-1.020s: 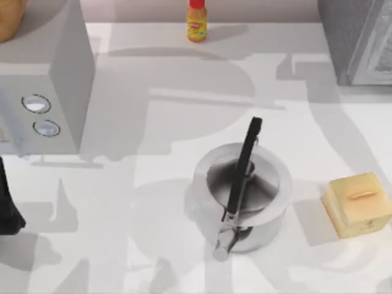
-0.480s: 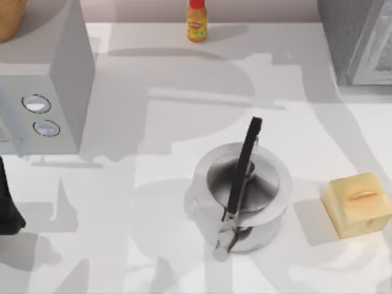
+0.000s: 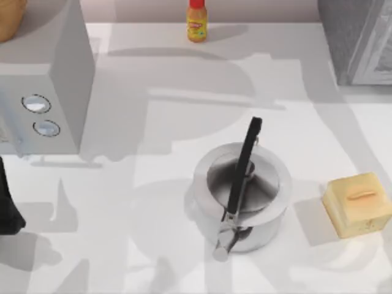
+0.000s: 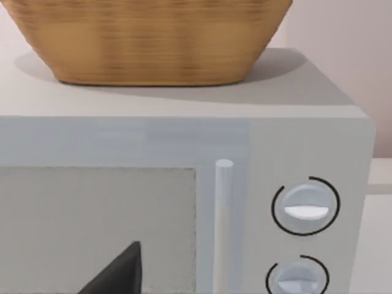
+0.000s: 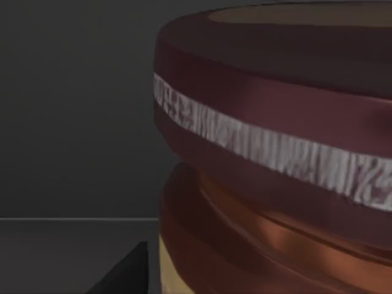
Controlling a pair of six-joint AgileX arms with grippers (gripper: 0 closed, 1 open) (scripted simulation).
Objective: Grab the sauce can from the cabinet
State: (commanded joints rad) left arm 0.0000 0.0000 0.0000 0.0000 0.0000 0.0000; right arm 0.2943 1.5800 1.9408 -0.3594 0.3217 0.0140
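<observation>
The sauce can [image 5: 275, 153] looms very close in the right wrist view. It has a dark maroon top band, a pale strip and an orange-brown label below, and it stands in a dark cabinet interior. A dark part of my right gripper [image 5: 125, 272] shows just beside the can's lower edge. In the top view the grey cabinet [image 3: 352, 43] stands at the table's far right corner. My left arm [image 3: 6, 205] is parked at the table's left edge. A dark part of the left gripper [image 4: 119, 272] faces the microwave door.
A steel pot [image 3: 242, 196] with a black handle stands mid-table. A yellow block [image 3: 358, 204] lies to its right, and a yellow bottle with a red cap [image 3: 196, 21] is at the back. A microwave [image 3: 43, 92] on the left carries a wicker basket [image 4: 153, 40].
Shadows on the right part of the table have shifted slightly. The pot, block, bottle and left arm have not moved.
</observation>
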